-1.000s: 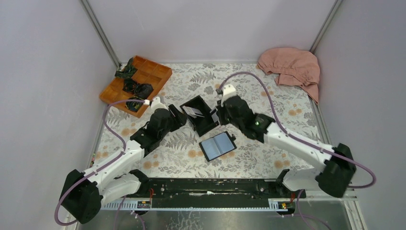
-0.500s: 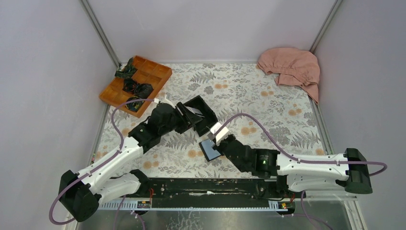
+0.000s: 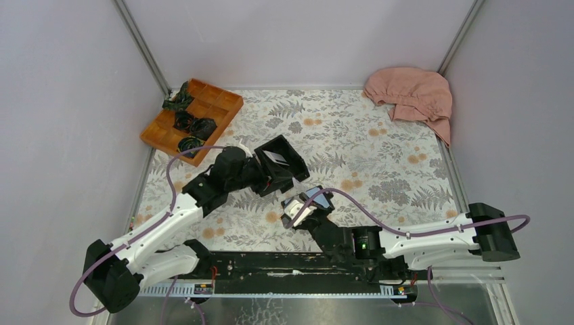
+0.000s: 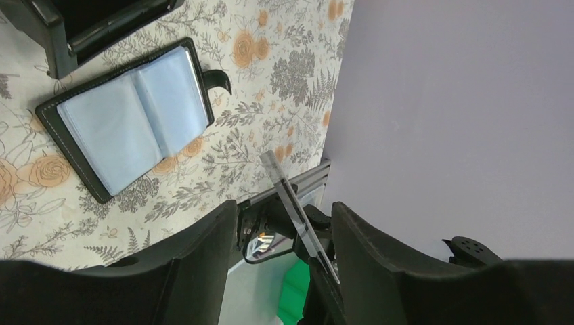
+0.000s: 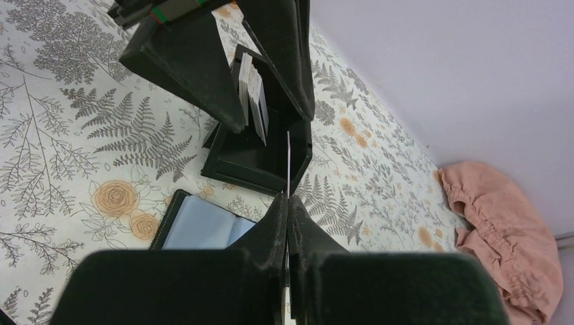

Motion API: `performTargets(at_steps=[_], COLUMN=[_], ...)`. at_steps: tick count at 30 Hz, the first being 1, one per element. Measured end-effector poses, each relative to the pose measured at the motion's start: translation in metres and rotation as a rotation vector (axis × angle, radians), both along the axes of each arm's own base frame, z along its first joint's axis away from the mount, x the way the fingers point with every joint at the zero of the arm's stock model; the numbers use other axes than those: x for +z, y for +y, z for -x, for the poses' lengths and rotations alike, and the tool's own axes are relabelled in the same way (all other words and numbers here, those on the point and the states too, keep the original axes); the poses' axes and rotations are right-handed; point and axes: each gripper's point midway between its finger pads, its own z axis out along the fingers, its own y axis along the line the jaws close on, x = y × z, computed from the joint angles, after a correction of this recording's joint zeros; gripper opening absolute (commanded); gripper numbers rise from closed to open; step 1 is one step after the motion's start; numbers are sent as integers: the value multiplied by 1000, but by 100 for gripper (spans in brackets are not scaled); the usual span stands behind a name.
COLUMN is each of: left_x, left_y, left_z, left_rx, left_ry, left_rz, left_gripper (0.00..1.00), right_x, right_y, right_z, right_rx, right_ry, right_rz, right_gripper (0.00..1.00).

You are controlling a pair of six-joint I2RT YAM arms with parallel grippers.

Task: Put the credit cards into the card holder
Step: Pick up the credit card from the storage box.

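The card holder [image 3: 322, 200] lies open on the flowered table, its blue-grey pockets facing up [image 4: 128, 128], [image 5: 203, 227]. My right gripper [image 3: 298, 211] hovers over its near left part, shut on one white credit card [image 3: 295, 206]. That card shows edge-on above the fingertips [image 5: 288, 162]. More credit cards [image 5: 252, 88] stand inside the tilted black box [image 3: 281, 159]. My left gripper [image 4: 284, 210] is beside that box, open with nothing between its fingers. Through the gap I see the right gripper's credit card [image 4: 291, 196].
An orange compartment tray [image 3: 215, 103] with dark crumpled items stands at the back left. A pink cloth [image 3: 413, 95] lies in the back right corner. Grey walls close in three sides, and a black rail [image 3: 298, 261] runs along the near edge.
The right arm has pulled back from the black box toward the near edge, carrying a card to above the card holder. The left arm reached right to the box, which sits as it did before.
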Motion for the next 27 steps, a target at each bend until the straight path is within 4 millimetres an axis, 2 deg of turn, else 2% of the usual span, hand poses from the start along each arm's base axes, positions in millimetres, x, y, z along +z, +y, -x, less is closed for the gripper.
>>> performTargets(at_steps=[9,13,17,21,27], left_x=[-6,-13,-19,-19,-29], left_y=[-7,-9,-11,-12,-11], left_z=[12,13,13,13,17], left_rx=[-41,-50,-58,-57,-49], left_ry=[56,81,101,107,137], left_rz=[20,11,4,13,21], left_gripper=[60,57,47,30,20], right_x=[-5,-7,-4,-6,-15], right_y=[16,24,28,29,27], right_z=[6,11,16,20,22], right_rx=[30,54,76,90,93], right_ry=[-52,-78,-109,-131,-162], right_rz=[53,74,82,101,139], right_gripper=[0,0,0,0,0])
